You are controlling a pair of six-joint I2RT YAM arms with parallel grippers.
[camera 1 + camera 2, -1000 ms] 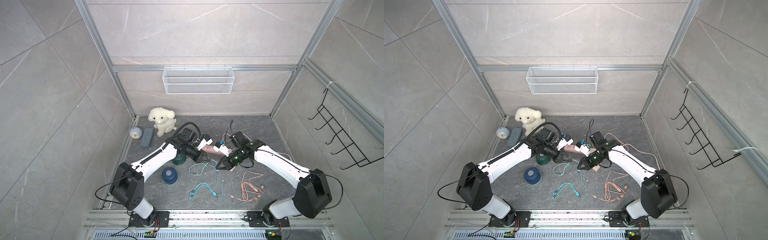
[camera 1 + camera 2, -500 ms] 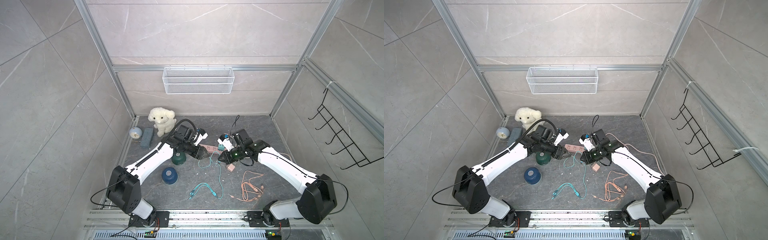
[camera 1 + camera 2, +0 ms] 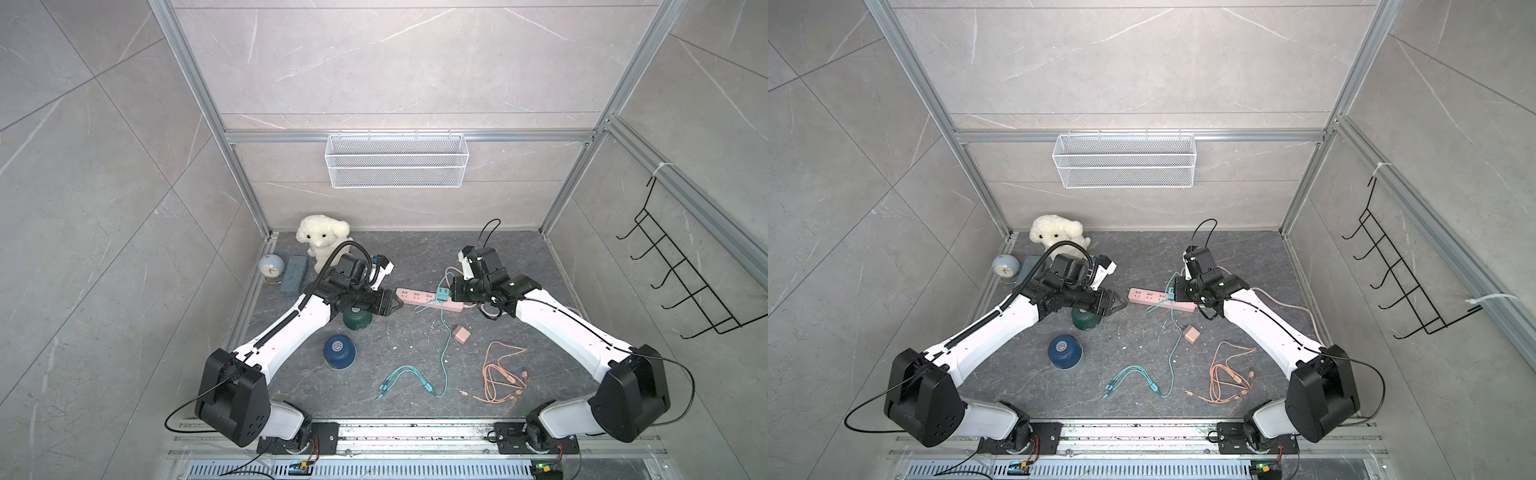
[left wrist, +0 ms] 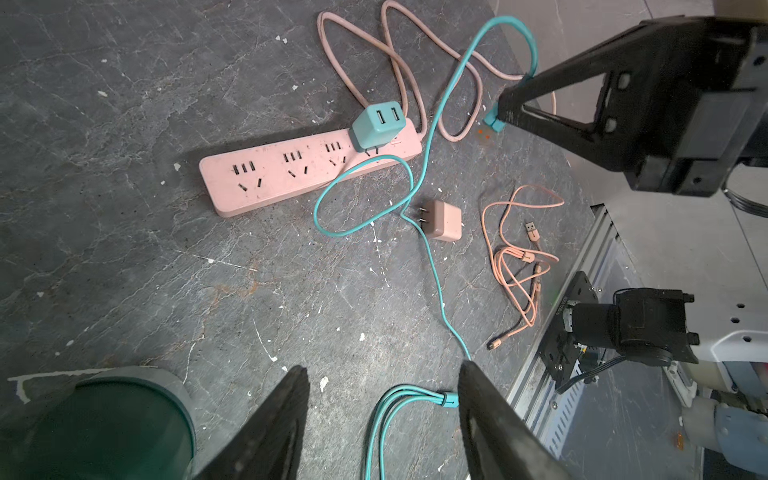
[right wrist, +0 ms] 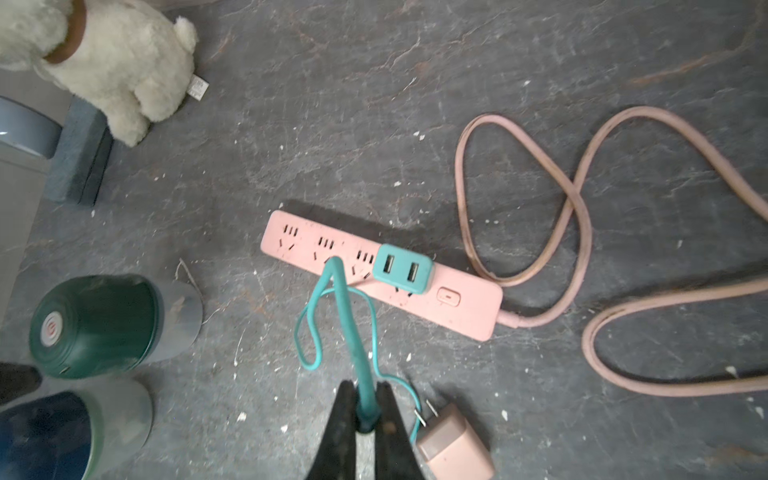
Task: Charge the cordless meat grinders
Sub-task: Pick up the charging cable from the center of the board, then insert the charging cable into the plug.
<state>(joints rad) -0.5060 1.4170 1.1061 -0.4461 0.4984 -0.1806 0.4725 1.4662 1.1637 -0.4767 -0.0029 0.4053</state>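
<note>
Dark bench [image 3: 415,253]: right jaws are clenching teal cable [image 5: 351,332], left jaws gaping empty; I'm suggesting squaring it up with teal adapter [image 5: 402,268] before pushing.

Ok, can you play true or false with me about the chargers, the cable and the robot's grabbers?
1. The teal charger is plugged into the pink power strip. True.
2. The pink charger is plugged in too. False: it lies loose beside the strip, prongs bare.
3. The right gripper pinches the teal cable. True.
4. The left gripper holds the dark green meat grinder. False: it is open and empty, and the grinder stands free.
</note>
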